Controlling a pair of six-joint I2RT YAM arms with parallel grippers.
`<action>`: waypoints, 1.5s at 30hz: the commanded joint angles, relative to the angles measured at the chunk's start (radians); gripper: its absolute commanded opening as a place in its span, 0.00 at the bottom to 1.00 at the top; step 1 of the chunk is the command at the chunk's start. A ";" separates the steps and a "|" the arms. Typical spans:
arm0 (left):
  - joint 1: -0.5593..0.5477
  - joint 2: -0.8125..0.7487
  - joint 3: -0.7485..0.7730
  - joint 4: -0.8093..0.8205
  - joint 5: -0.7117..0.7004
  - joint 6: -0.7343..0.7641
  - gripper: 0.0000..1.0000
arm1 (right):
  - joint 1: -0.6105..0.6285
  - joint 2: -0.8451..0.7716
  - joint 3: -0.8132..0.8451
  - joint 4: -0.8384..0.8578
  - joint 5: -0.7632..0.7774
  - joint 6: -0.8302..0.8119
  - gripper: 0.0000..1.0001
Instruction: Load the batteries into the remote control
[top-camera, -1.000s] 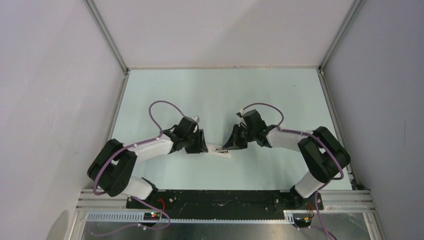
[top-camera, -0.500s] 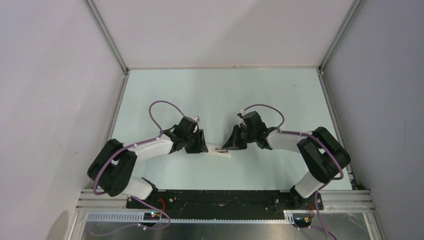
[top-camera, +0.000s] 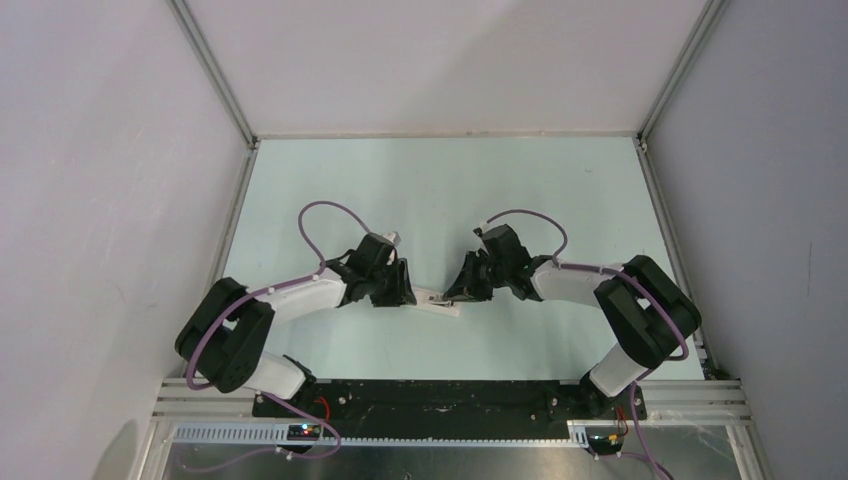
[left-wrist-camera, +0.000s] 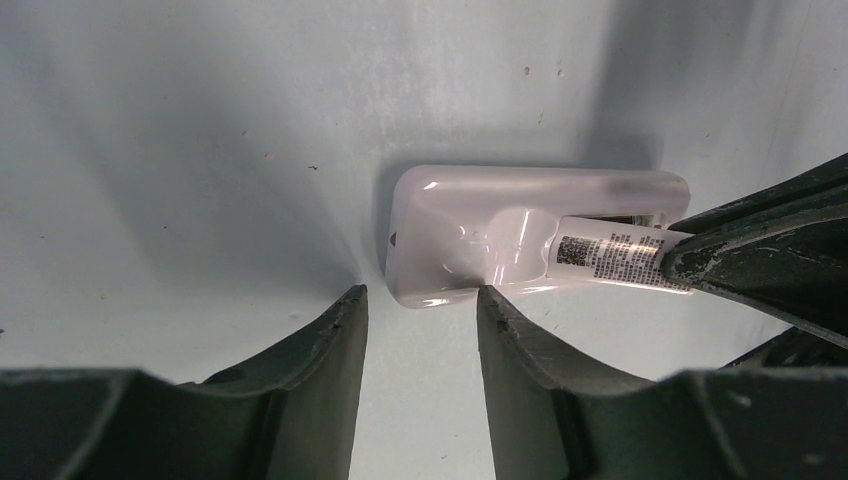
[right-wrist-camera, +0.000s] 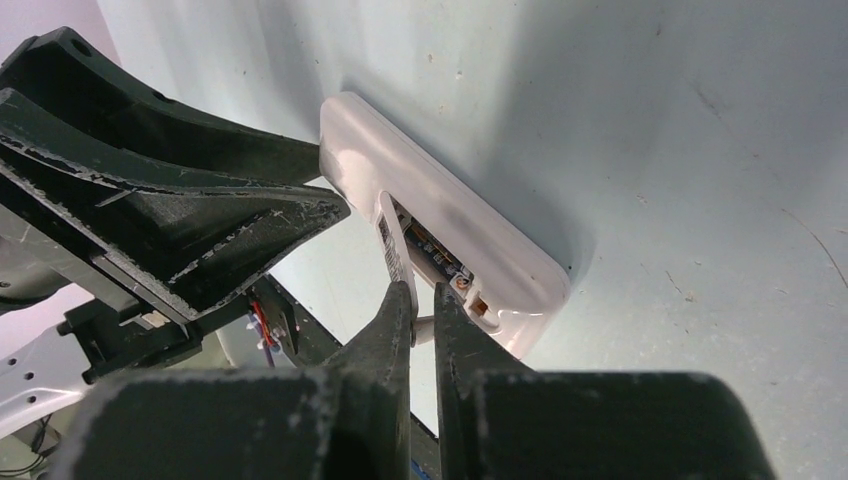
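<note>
The remote control lies back up on the surface, between both claws. The right claw is closed on the thin white cover strip at the battery recess. The left claw is open, just beside the remote's end.

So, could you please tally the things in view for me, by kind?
Slim white plastic remote control handset: 1
Thin white labelled cover strip: 1
Black two-finger robot hands: 2, the left hand and the right hand
Total: 4

remote control: far end behind right hand | recess: partly under cover strip, contents unclear
</note>
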 joint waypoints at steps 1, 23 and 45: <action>0.007 0.012 0.004 0.011 0.004 0.022 0.48 | 0.022 -0.013 0.027 -0.109 0.084 -0.017 0.10; 0.006 0.015 0.002 0.011 -0.005 0.020 0.49 | 0.056 -0.047 0.122 -0.258 0.142 -0.042 0.37; 0.006 0.017 0.005 0.013 -0.009 0.021 0.50 | 0.081 -0.099 0.144 -0.306 0.175 -0.033 0.35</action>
